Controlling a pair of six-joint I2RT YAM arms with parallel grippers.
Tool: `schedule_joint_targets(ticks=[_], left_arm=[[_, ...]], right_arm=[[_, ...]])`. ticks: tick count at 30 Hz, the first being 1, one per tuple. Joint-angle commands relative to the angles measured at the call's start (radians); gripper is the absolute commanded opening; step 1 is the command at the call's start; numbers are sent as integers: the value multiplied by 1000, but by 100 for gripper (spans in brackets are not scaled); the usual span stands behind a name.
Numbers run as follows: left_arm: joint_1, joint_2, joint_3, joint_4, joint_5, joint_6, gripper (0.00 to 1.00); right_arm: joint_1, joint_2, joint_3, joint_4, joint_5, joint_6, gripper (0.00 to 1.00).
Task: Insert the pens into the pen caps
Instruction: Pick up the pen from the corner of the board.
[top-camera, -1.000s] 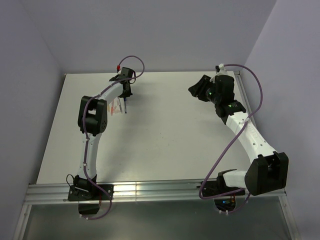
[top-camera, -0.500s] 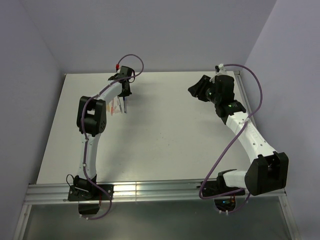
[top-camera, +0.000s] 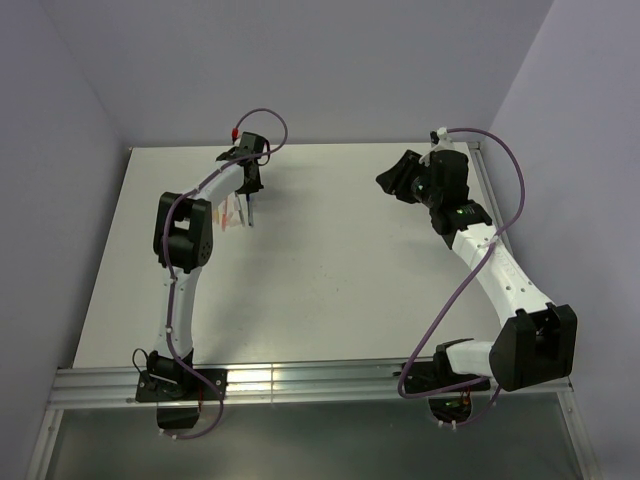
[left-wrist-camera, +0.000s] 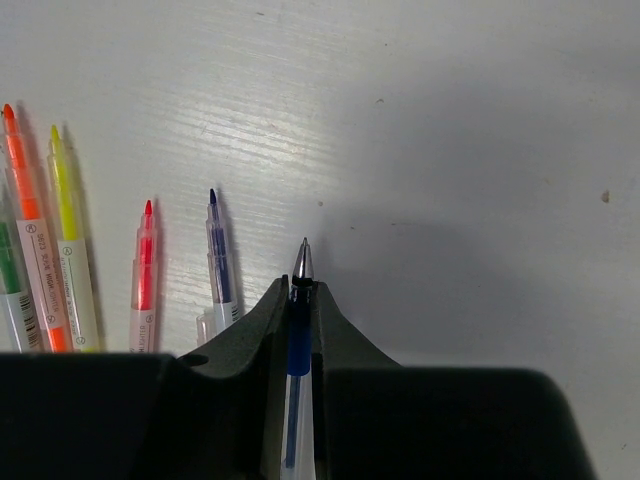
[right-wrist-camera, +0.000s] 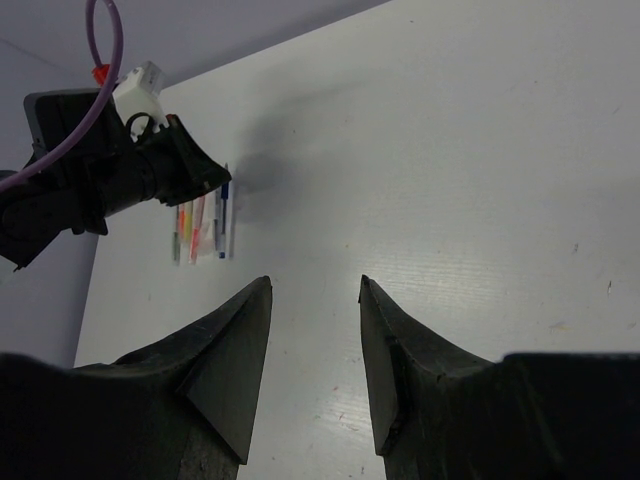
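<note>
Left wrist view has my left gripper (left-wrist-camera: 302, 290) clamped on a blue pen (left-wrist-camera: 297, 355), its bare metal tip poking just past the jaws over the table (left-wrist-camera: 450, 150). Left of that hand lie more uncapped pens: a dark blue pen (left-wrist-camera: 218, 255) just beside it, then a red pen (left-wrist-camera: 145, 265), a yellow pen (left-wrist-camera: 68, 225), an orange pen (left-wrist-camera: 25, 215). I see a clear pen cap beside the dark blue pen, and I judge no pen is capped yet. My right gripper (right-wrist-camera: 315, 290) hangs well apart, fingers spread and empty; nothing blocks the held tip ahead
</note>
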Motion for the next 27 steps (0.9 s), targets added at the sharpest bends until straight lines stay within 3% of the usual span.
schedule_joint_targets(ticks=[1, 13, 21, 27], left_arm=[[-1, -33, 16, 8, -16, 12, 1], [-9, -148, -54, 20, -7, -23, 0], [-41, -414, -226, 118, 126, -171, 0], [-76, -598, -369, 210, 266, -276, 0]], right_arm=[[-7, -6, 9, 43, -11, -3, 48], [-4, 8, 0, 73, -70, -3, 48], [51, 67, 21, 116, -214, 3, 50], [112, 141, 26, 240, -348, 41, 51]])
